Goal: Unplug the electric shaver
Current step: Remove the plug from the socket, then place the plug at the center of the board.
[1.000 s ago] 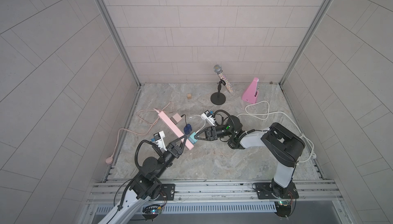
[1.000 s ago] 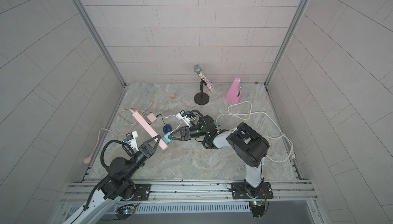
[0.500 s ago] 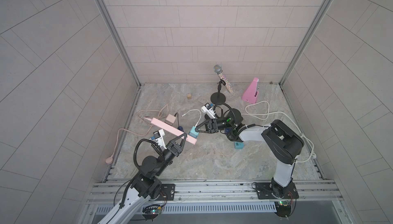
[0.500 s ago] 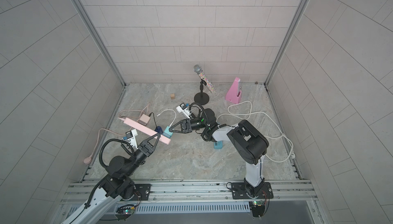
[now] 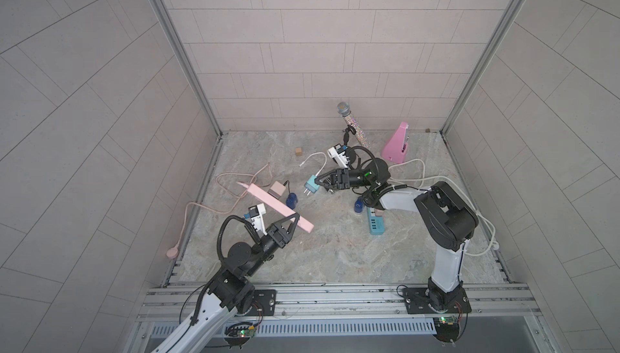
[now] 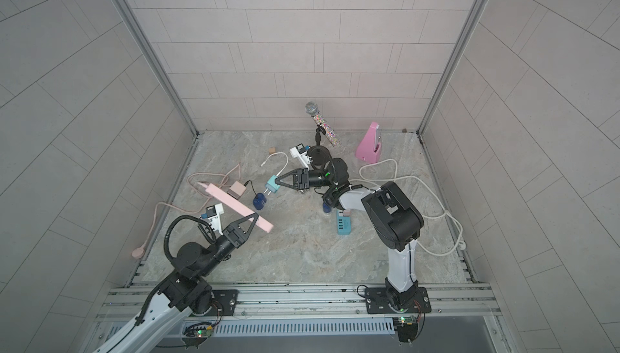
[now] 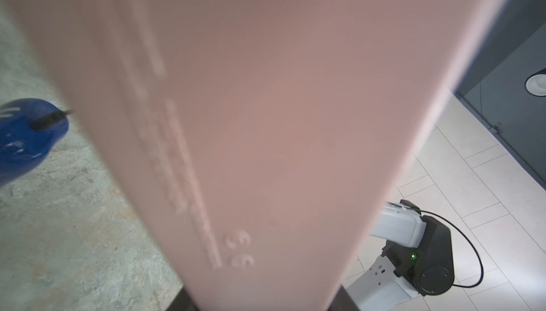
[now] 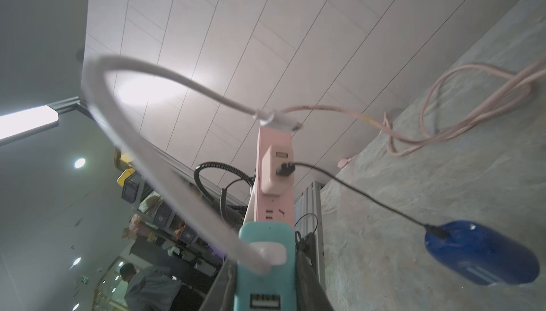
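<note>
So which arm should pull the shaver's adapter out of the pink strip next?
Likely right. The left gripper is clamped on the pink strip. The right gripper is close but holds the teal plug, which it must drop before taking the beige adapter.

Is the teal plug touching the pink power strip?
Apart. A top view shows bare floor between the teal plug and the pink power strip.

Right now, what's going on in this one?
The left gripper holds the pink power strip by one end. The right gripper holds a teal plug clear of the strip, prongs bare, with a white cable attached. The blue shaver lies beside the strip. Its black cable runs into a pink adapter that is plugged into the strip.
</note>
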Robot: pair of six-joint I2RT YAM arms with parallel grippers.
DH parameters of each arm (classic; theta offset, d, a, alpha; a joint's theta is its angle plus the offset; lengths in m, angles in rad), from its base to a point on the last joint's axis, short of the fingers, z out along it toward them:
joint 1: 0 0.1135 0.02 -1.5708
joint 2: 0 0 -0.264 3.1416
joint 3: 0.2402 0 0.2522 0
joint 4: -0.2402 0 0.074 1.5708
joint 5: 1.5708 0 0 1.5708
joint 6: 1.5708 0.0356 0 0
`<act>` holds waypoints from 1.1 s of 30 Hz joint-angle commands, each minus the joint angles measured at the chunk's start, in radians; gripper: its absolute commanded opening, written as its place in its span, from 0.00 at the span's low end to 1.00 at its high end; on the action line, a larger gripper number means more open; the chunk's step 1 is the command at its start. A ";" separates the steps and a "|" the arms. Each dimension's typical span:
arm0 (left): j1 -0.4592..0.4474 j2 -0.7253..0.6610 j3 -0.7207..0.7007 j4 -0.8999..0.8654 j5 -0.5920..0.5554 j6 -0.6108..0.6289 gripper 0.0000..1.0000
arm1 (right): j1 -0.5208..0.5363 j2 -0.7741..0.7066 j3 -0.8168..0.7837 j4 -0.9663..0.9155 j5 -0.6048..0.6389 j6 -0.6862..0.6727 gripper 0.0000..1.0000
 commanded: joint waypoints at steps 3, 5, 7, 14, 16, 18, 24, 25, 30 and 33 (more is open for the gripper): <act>0.000 -0.013 -0.042 0.072 0.025 0.033 0.00 | -0.003 0.003 0.036 0.069 0.023 0.048 0.00; 0.002 -0.015 -0.042 0.072 0.026 0.033 0.00 | -0.015 0.024 0.046 0.066 0.025 0.062 0.00; 0.002 -0.018 -0.042 0.068 0.025 0.032 0.00 | -0.051 0.062 0.054 0.066 0.038 0.092 0.00; 0.002 -0.021 -0.042 0.063 0.021 0.031 0.00 | -0.127 0.182 0.124 0.021 0.047 0.137 0.00; 0.002 -0.020 -0.043 0.066 0.022 0.031 0.00 | -0.130 0.186 0.154 -0.099 0.045 0.087 0.00; 0.002 -0.024 -0.042 0.063 0.019 0.030 0.00 | -0.130 0.178 0.185 -0.294 0.044 -0.024 0.00; 0.003 -0.039 -0.039 0.040 0.017 0.031 0.00 | -0.119 0.096 0.466 -1.580 0.314 -0.880 0.00; 0.003 -0.043 -0.039 0.034 0.016 0.033 0.00 | -0.114 0.102 0.533 -1.723 0.388 -0.974 0.00; 0.003 -0.052 -0.036 0.020 0.011 0.040 0.00 | -0.135 0.123 0.614 -1.843 0.445 -1.032 0.00; 0.003 -0.056 -0.036 0.018 0.014 0.039 0.00 | -0.136 0.139 0.643 -1.918 0.543 -1.073 0.00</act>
